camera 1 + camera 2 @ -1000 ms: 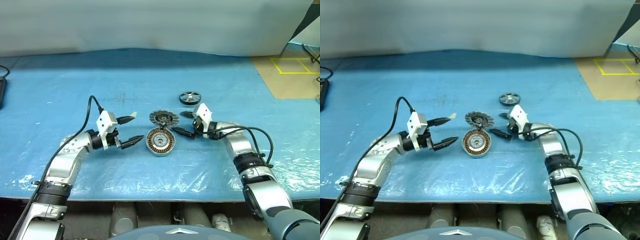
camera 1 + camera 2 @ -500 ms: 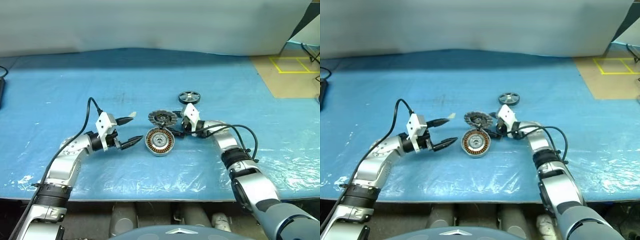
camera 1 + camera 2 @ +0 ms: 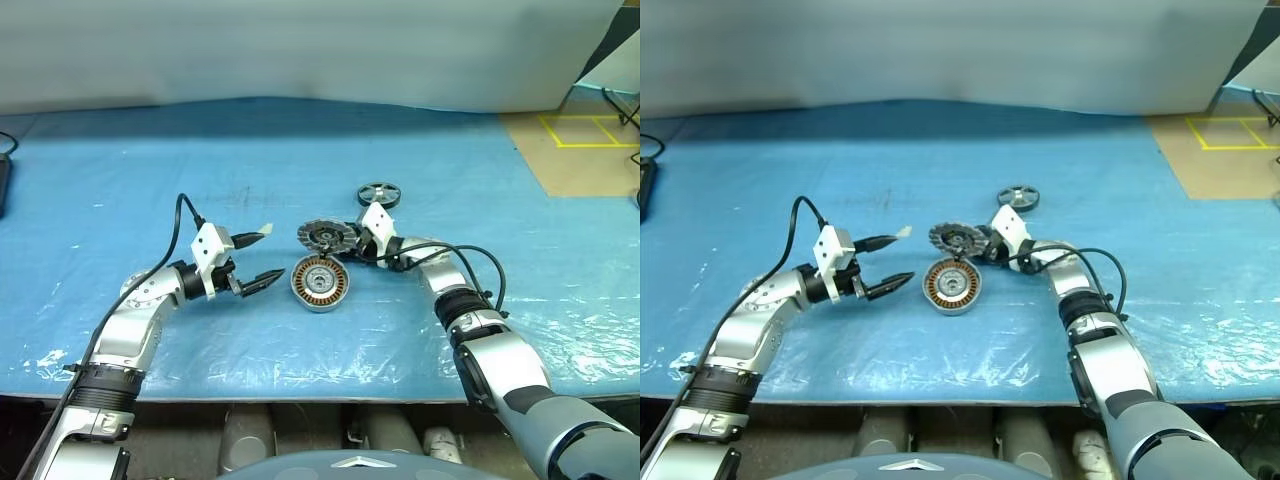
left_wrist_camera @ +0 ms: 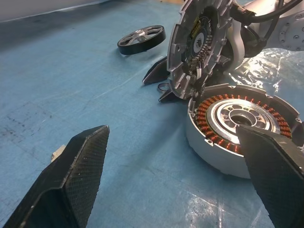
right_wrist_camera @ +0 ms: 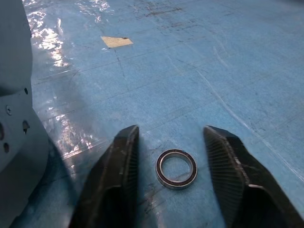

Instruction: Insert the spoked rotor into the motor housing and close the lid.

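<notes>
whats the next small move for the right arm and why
Probably close the jaws on the small ring: the right gripper straddles it on the mat beside the upright lid, jaws apart, not touching. The spoked rotor lies apart, beyond.

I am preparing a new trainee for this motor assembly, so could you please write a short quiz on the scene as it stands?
1. True or false: the spoked rotor already sits inside the motor housing.
2. How does the lid stand? A: shut flat on the housing. B: raised open on its edge at the housing's rim. C: lying loose, far from the housing.
3. Fill in: between the open fingers of the right claw lies a small dark ____.

Key:
1. False. The rotor lies on the table, apart from the housing.
2. B.
3. ring.
</notes>
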